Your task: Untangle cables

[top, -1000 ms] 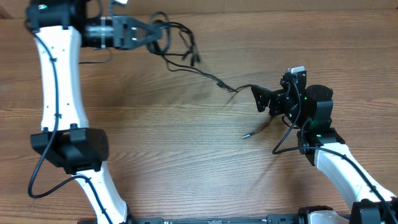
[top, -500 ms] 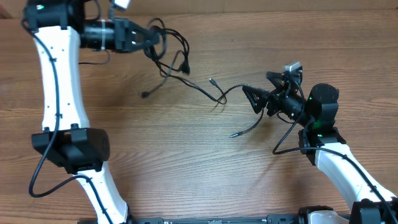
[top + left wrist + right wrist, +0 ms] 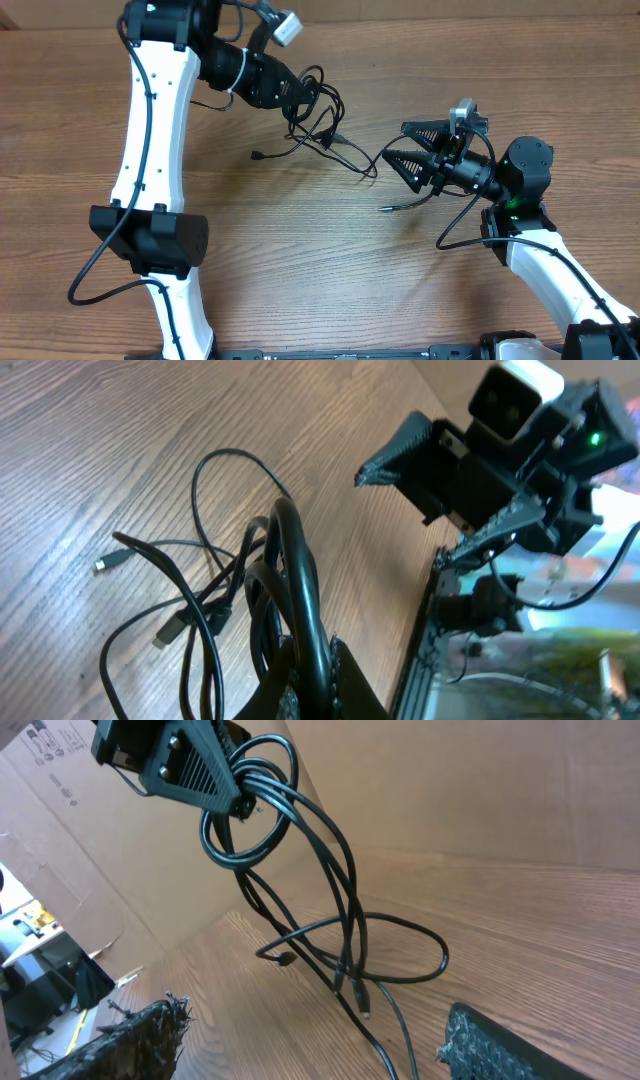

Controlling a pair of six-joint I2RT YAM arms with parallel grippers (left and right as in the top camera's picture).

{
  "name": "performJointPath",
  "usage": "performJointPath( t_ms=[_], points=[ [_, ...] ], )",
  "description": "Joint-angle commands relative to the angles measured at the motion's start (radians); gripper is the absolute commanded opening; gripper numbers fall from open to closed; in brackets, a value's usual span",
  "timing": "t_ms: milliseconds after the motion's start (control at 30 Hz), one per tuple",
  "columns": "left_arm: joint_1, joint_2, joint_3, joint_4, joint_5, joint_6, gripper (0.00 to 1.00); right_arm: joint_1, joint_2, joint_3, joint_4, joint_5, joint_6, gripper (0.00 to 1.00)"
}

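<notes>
Wooden table (image 3: 300, 270), wide plank grain, runs the full width of the scene. Cardboard sheets (image 3: 480, 780) stand behind it, seen from the right wrist.

Left arm (image 3: 150, 130): white links, black joints. It rises from its base at the near left, reaches to the far edge, then bends right toward mid-table.

Right arm (image 3: 545, 265): comes up from the near right corner, wrist pointing left. A green light shows on its black wrist housing.

Left gripper (image 3: 300, 90): far side, a little left of centre, raised off the wood. Jaws are pressed together on the cables (image 3: 318, 118), with several loops pinched at the fingertips. From the right wrist the loops ring the tip of the gripper and the rest hangs down.

Right gripper (image 3: 396, 141): right of centre, near the tangle. Jaws stand well apart and grip nothing. The two rough black fingers (image 3: 150, 1030) sit at either side of its wrist view, and two strands run down between them, seemingly touching neither.

The cables are a bunch of thin black cords. They hang from the left gripper and trail right and nearer, the lower loops resting on the table between the two grippers.

One plug end (image 3: 257, 155) lies left of the tangle. Another plug tip (image 3: 383, 210) lies on the wood just near of the right gripper.
</notes>
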Motion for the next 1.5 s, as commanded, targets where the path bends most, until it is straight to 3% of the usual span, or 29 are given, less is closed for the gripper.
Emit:
performJointPath(
  t_ms=[0, 133, 300, 433, 600, 633, 700, 867, 967, 1033, 1133, 1467],
  points=[
    [-0.027, -0.008, 0.015, -0.002, -0.01, 0.116, 0.04, -0.003, -0.003, 0.009, 0.005, 0.024, 0.022, 0.83],
    [-0.044, -0.008, 0.015, -0.002, -0.012, 0.137, 0.04, -0.003, -0.003, 0.011, 0.0, 0.216, 0.184, 0.84],
    [-0.044, -0.008, 0.015, 0.006, -0.032, 0.136, 0.04, 0.001, -0.003, 0.062, -0.031, 0.232, 0.374, 0.85],
    [-0.044, -0.008, 0.015, 0.017, -0.04, 0.137, 0.04, 0.004, -0.003, 0.22, -0.298, 0.204, 0.37, 0.84],
    [-0.044, -0.008, 0.015, 0.032, -0.072, 0.147, 0.04, 0.004, -0.003, 0.486, -0.739, 0.152, 0.116, 0.86],
    [-0.044, -0.008, 0.015, 0.032, -0.082, 0.164, 0.04, 0.004, -0.003, 0.543, -0.838, 0.141, 0.022, 0.87],
    [-0.044, -0.008, 0.015, 0.028, -0.112, 0.206, 0.04, 0.007, -0.003, 0.673, -1.099, 0.11, -0.311, 0.9],
    [-0.054, -0.008, 0.014, -0.002, -0.086, 0.291, 0.04, 0.031, -0.003, 0.738, -1.364, 0.109, -0.81, 0.96],
    [-0.075, -0.008, 0.014, -0.002, -0.034, 0.366, 0.04, 0.042, -0.001, 0.737, -1.457, 0.123, -0.989, 0.98],
    [-0.094, -0.008, 0.014, -0.002, 0.006, 0.422, 0.04, 0.047, -0.001, 0.737, -1.481, 0.123, -1.062, 0.96],
    [-0.127, -0.008, 0.015, -0.002, 0.035, 0.488, 0.04, 0.047, -0.001, 0.737, -1.465, 0.123, -1.123, 0.86],
    [-0.243, -0.008, 0.014, -0.002, 0.035, 0.555, 0.04, 0.046, -0.001, 0.737, -1.341, 0.123, -1.14, 0.84]
  ],
)
